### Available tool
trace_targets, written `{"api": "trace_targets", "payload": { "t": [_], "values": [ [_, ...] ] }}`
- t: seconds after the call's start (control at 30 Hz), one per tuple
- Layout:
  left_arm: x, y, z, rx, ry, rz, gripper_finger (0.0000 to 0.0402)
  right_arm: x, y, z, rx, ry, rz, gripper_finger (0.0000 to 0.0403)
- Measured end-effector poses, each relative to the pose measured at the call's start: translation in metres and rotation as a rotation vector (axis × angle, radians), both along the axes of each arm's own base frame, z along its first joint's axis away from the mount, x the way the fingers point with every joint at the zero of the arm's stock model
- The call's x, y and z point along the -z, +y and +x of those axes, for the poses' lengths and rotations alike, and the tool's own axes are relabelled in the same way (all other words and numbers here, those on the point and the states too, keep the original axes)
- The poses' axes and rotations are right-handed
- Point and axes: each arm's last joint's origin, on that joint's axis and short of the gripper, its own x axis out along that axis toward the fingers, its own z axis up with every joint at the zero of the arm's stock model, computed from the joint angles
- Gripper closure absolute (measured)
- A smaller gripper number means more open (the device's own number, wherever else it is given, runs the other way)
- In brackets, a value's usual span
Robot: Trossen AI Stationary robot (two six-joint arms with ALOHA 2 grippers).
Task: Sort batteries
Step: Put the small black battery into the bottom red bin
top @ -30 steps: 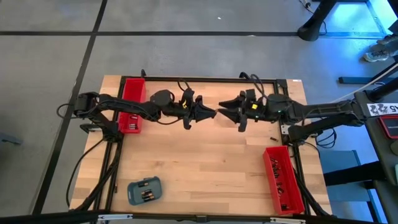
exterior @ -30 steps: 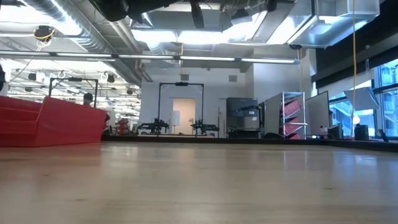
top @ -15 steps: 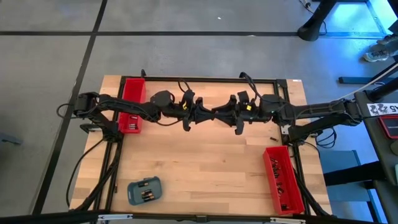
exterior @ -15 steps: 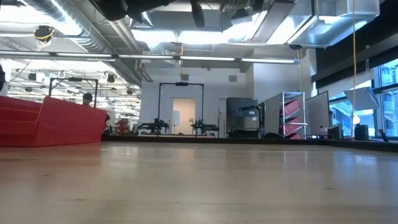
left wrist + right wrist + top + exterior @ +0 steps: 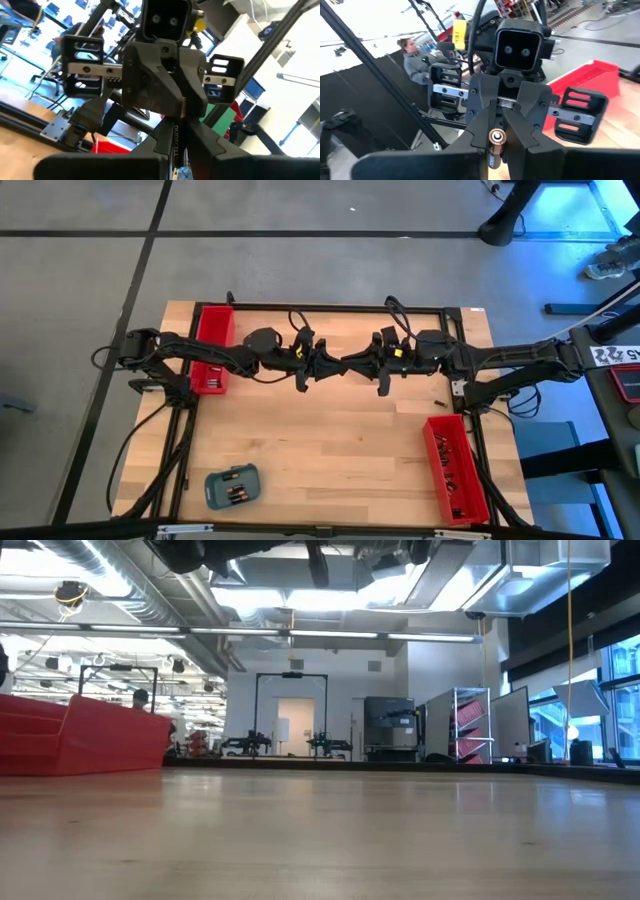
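Batteries lie in five places in the high view: a few (image 5: 236,493) in the small blue-grey tray (image 5: 216,480) near the desk's front left, some (image 5: 452,470) in the red tray (image 5: 437,442) at the front right, one loose on the wood behind it, a few in a second red tray at the back left, and one that we cannot make out from above, held where the two grippers meet over the back middle of the desk (image 5: 330,440). Our left gripper (image 5: 338,365) and our right gripper (image 5: 352,364) point at each other, tip to tip, well above the wood. The second red tray (image 5: 211,330) stands at the back left, under the left arm.

From desk height we see only bare wood, a red tray (image 5: 80,735) at the left edge, and dark arm parts along the top.

Looking out from our left wrist, a black battery (image 5: 177,142) with white lettering runs lengthwise between the two grippers. Our left gripper (image 5: 185,165) is closed on its near end; the right gripper (image 5: 172,131) faces us, narrowed around the far end.

Looking out from our right wrist, the battery (image 5: 495,142) shows its coppery end towards the camera. Our right gripper (image 5: 496,159) has its fingers (image 5: 420,161) pressed in on either side of it, and the left gripper (image 5: 496,131) clamps it from the other end. A person (image 5: 415,59) in grey sits in the room behind.
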Motion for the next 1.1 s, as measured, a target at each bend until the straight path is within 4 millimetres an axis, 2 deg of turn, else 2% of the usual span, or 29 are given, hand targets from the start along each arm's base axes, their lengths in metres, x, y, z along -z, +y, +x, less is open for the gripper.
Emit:
{"api": "trace_targets", "payload": {
  "t": [0.13, 0.37, 0.57, 0.73, 0.93, 1.1],
  "values": [
    [0.0, 0.001, 0.001, -0.019, 0.012, -0.02, 0.0353, -0.01, -0.001, -0.006, 0.017, 0.054, -0.053, 0.0376],
    [0.005, 0.004, 0.001, -0.056, 0.068, -0.027, 0.0272, -0.034, 0.0, -0.029, -0.004, 0.241, -0.091, 0.0376],
    [0.008, 0.008, 0.001, -0.064, 0.098, -0.022, 0.024, -0.048, 0.021, -0.054, -0.104, 0.387, -0.092, 0.0376],
    [0.01, 0.01, 0.001, -0.072, 0.121, -0.014, 0.024, -0.031, 0.057, -0.084, -0.184, 0.647, 0.005, 0.0376],
    [0.012, 0.011, 0.002, -0.094, 0.136, 0.024, 0.0244, -0.003, 0.098, -0.133, -0.117, 0.978, 0.048, 0.0376],
    [0.014, 0.017, 0.001, -0.117, 0.148, 0.037, 0.0245, 0.037, 0.126, -0.163, -0.132, 1.115, 0.02, 0.0376]
  ]
}}
